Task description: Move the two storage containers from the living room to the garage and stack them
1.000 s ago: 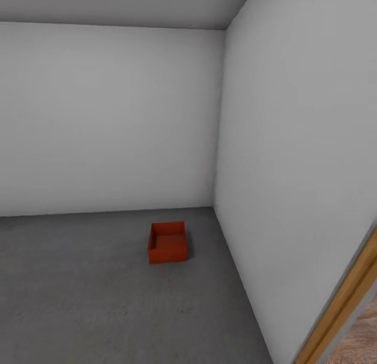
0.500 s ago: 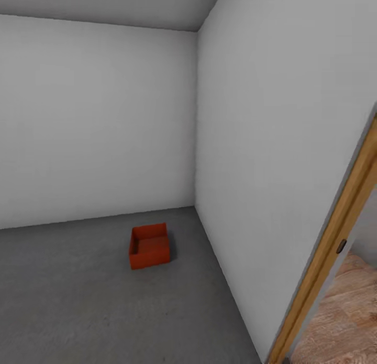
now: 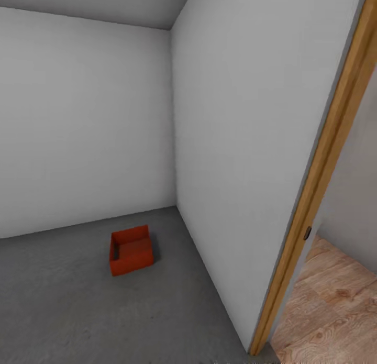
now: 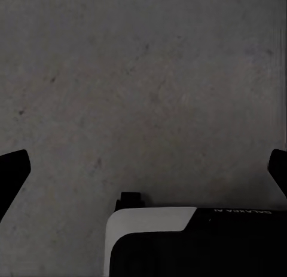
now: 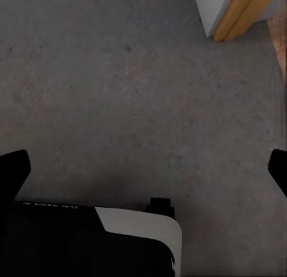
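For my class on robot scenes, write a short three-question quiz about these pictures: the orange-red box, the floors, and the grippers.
1. True or false: the storage container stands on wood planks.
2. Multiple choice: seen from the head camera, the wooden door frame lies to which side of the container? A) left B) right C) behind it
3. Short answer: what does the left gripper hold?

Key
1. False. It rests on the grey concrete floor, near the corner of two pale walls; the wood plank floor lies beyond the door frame.
2. B.
3. Nothing. Its fingers are spread wide over bare concrete, as are those of the right gripper.
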`<state>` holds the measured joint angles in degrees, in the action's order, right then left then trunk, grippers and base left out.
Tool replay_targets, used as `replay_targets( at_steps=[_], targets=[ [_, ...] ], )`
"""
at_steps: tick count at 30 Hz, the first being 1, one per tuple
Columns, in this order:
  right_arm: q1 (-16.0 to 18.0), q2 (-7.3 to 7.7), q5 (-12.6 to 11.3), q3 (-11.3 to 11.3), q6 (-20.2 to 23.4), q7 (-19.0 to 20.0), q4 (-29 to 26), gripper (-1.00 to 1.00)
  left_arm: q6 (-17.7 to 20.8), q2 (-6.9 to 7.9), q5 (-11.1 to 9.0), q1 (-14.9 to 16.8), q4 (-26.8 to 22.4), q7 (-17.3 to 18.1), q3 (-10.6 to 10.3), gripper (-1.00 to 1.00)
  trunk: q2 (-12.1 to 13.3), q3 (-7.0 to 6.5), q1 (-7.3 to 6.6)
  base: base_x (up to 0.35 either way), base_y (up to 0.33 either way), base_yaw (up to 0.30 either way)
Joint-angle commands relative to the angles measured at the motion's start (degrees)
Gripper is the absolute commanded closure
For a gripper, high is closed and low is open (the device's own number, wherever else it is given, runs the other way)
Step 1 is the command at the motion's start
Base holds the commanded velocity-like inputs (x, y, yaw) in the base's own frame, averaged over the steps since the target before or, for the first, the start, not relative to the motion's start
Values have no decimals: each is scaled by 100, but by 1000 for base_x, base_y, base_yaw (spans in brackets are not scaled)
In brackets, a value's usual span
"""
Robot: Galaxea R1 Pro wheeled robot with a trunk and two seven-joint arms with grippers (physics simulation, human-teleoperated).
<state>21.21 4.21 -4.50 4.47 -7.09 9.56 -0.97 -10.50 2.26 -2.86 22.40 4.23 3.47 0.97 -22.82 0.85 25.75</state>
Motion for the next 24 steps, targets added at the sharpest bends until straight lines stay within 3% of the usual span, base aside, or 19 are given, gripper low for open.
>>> replay_targets(
  at_steps=[1,24],
  targets=[
    [6,1,-48,45,-21,19,9,-100,-40,2,-31,10,26,31,8,-100,-10,14,3,0,0,-254],
    [6,1,-42,45,-21,20,9,-100,-40,2,-31,10,26,31,10,-100,-10,32,3,0,0,-269]
  ],
)
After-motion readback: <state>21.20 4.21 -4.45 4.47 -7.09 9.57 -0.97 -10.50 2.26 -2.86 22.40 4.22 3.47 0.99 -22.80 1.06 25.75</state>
